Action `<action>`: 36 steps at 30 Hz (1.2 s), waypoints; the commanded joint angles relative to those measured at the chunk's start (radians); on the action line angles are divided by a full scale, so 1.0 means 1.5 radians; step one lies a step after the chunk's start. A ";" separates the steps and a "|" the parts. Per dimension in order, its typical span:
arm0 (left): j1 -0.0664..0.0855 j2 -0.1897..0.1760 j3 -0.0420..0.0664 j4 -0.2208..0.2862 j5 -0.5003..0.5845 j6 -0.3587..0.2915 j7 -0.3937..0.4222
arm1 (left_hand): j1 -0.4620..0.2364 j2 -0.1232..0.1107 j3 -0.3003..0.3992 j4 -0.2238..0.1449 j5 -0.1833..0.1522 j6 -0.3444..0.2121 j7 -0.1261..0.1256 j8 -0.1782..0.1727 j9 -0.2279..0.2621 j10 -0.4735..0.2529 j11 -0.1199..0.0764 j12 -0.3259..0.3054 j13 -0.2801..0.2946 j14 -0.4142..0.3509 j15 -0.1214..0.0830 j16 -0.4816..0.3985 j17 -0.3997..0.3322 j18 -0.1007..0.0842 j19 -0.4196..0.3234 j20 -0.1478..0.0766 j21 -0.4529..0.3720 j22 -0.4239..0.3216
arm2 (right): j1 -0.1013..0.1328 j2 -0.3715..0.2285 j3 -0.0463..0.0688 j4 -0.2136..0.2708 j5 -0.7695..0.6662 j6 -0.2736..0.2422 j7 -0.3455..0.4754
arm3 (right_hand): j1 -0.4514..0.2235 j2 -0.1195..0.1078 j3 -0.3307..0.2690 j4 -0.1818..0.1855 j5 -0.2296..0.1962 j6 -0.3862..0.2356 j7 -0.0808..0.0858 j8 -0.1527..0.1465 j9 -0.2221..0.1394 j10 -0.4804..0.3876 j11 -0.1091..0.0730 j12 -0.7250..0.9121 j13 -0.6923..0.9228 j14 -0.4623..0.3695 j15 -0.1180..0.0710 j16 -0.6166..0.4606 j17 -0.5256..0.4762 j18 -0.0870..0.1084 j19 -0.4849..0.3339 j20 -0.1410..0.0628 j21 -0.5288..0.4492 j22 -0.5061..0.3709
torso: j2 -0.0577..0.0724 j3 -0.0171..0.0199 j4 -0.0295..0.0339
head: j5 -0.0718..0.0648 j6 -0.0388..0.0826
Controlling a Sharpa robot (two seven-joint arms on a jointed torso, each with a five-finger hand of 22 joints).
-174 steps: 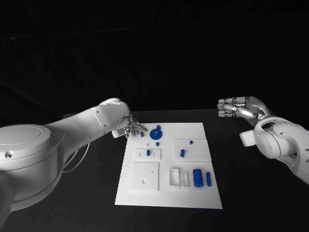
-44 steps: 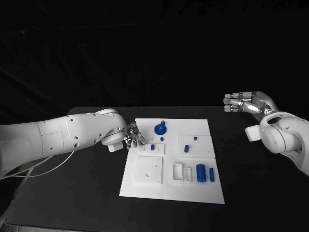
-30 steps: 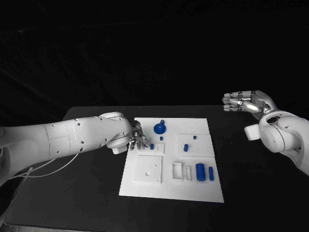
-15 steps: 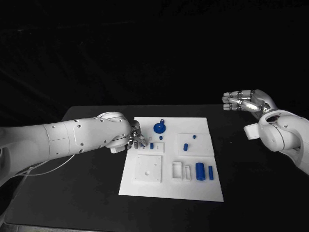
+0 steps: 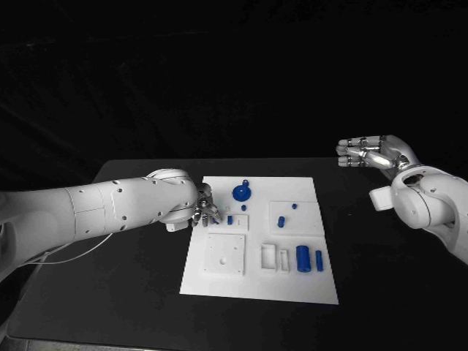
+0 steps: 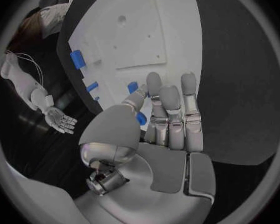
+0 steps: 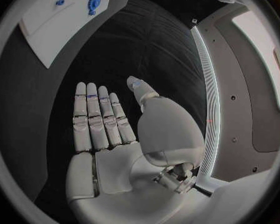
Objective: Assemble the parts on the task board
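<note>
Two hands are yours to watch. Your left hand (image 5: 205, 210) sits at the left edge of the task board (image 5: 262, 289), near its far corner; its fingers (image 6: 177, 115) are bent, with the thumb brought in beside them. In the left wrist view a small blue part (image 6: 141, 118) shows just between thumb and fingers, and it is pinched there.

Your right hand (image 5: 372, 155) hangs in the air well off the board's right edge, past the far right corner of the black table (image 5: 139, 292). In the head view its fingers look bent at the knuckles; in the right wrist view they (image 7: 96, 119) stretch flat and close together, thumb apart, with nothing in the palm.

On the board, a round blue part with a stem (image 5: 241, 193) stands near the far edge. Small blue pegs (image 5: 281, 221) sit in the middle band, and a blue cylinder (image 5: 303, 258) with a thinner blue rod (image 5: 319, 259) beside it lies toward the near right corner. A raised white square plate (image 5: 222, 259) occupies the near left area.

Black cloth (image 5: 234, 80) hangs behind the table.
</note>
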 commanded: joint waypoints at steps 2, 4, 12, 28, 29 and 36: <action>-0.001 0.001 0.000 0.000 0.006 0.018 -0.005 | 0.001 0.011 0.017 -0.015 -0.001 0.020 -0.025 0.009 0.096 0.031 -0.003 -0.001 -0.001 0.003 -0.001 -0.003 0.001 -0.010 0.003 -0.002 0.000 0.011 | -0.001 0.001 0.000 0.001 -0.004 0.010 0.004 | 0.000 0.001 0.000 0.002 0.004 -0.004 0.000 -0.003 -0.001 0.000 0.004 -0.002 -0.001 -0.005 0.001 -0.002 -0.001 0.006 -0.005 0.001 0.003 -0.001 | 0.000 0.0007 0.0001 | 0.000 -0.001; -0.001 0.001 0.000 0.000 0.006 0.018 -0.005 | 0.001 0.011 0.017 -0.018 0.000 0.019 -0.025 0.010 0.097 0.031 -0.003 -0.001 -0.001 0.003 -0.001 -0.003 0.001 -0.010 0.004 -0.002 -0.001 0.012 | -0.001 0.000 0.000 0.001 -0.004 0.010 0.004 | 0.000 0.001 0.000 0.002 0.004 -0.004 0.000 -0.003 -0.001 0.000 0.004 -0.002 -0.001 -0.005 0.001 -0.002 -0.001 0.006 -0.005 0.001 0.003 -0.001 | 0.000 0.0008 0.0002 | 0.000 -0.001; -0.001 0.001 0.000 0.000 0.007 0.018 -0.005 | 0.001 0.011 0.018 -0.019 0.001 0.020 -0.025 0.009 0.097 0.031 -0.003 -0.001 0.000 0.003 -0.001 -0.003 0.001 -0.010 0.004 -0.002 -0.001 0.012 | -0.001 0.001 0.000 0.001 -0.004 0.010 0.004 | 0.000 0.001 0.000 0.004 0.004 -0.005 0.000 -0.003 -0.001 0.000 0.004 -0.002 -0.001 -0.005 0.001 -0.002 -0.001 0.006 -0.006 0.001 0.002 -0.001 | 0.000 0.0007 -0.0002 | 0.000 0.000; -0.011 0.017 0.000 -0.020 0.004 0.018 -0.002 | 0.000 0.008 0.014 -0.018 -0.005 0.020 -0.025 0.008 0.095 0.031 -0.003 0.000 0.000 0.004 -0.001 -0.004 0.001 -0.010 0.004 -0.002 -0.001 0.012 | -0.001 0.001 0.000 0.001 -0.004 0.010 0.005 | 0.000 0.001 0.000 0.004 0.004 -0.005 0.000 -0.003 -0.001 0.000 0.004 -0.002 -0.001 -0.005 0.001 -0.002 -0.001 0.006 -0.006 0.001 0.002 -0.001 | 0.001 0.0007 -0.0007 | -0.001 -0.001; -0.011 0.018 0.000 -0.021 0.003 0.018 -0.002 | 0.000 0.008 0.014 -0.018 -0.005 0.020 -0.025 0.008 0.095 0.031 -0.003 0.000 0.000 0.004 -0.001 -0.004 0.001 -0.010 0.004 -0.002 -0.001 0.012 | -0.001 0.001 0.000 0.001 -0.004 0.010 0.005 | 0.000 0.001 0.000 0.004 0.004 -0.005 0.000 -0.003 -0.001 0.000 0.004 -0.002 -0.001 -0.005 0.001 -0.002 -0.001 0.006 -0.006 0.001 0.002 -0.001 | 0.000 0.0006 -0.0007 | -0.001 -0.002; -0.013 0.023 0.000 -0.021 0.002 0.020 -0.002 | 0.003 0.006 0.013 -0.019 -0.005 0.022 -0.025 0.007 0.093 0.031 -0.003 0.002 0.001 0.005 -0.001 -0.003 0.002 -0.010 0.005 -0.002 -0.001 0.012 | -0.001 0.001 0.000 0.002 -0.004 0.010 0.005 | 0.000 0.001 0.000 0.004 0.004 -0.005 0.000 -0.003 -0.001 0.000 0.004 -0.002 -0.001 -0.005 0.001 -0.002 -0.001 0.006 -0.006 0.001 0.002 -0.001 | 0.000 0.0004 0.0002 | -0.003 -0.002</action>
